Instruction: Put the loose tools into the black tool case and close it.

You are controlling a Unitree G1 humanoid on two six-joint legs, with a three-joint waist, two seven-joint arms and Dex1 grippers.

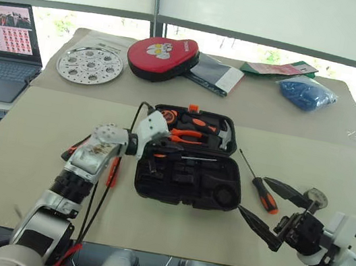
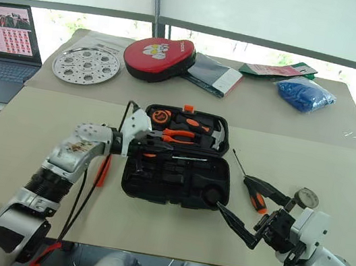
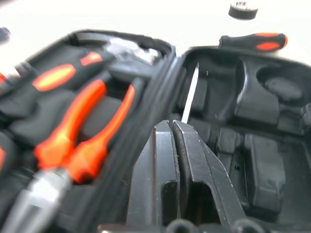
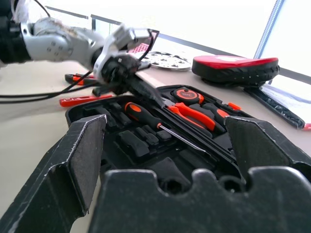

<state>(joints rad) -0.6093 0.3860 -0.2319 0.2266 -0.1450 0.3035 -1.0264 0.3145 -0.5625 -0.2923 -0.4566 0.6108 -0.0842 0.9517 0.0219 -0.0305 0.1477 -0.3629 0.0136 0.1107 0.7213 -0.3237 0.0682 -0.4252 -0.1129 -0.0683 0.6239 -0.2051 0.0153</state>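
Daylight pours in through the windows (image 1: 260, 51) behind the desk's (image 1: 38, 151) far edge — the panes blow out to white, and the head views are bright with only soft shadows. The left wrist view is blurred, the pliers (image 3: 82, 131) smeared, its background washed out. In the right wrist view the near fingers (image 4: 73, 160) are soft — the case (image 4: 146, 141) sharper.

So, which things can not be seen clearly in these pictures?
- Tools left of the black tool case: left arm hides most of them in the eye views.
- Pliers: blurred in the left wrist view.
- Edges of the near case half: right gripper's fingers cover them in the right wrist view.
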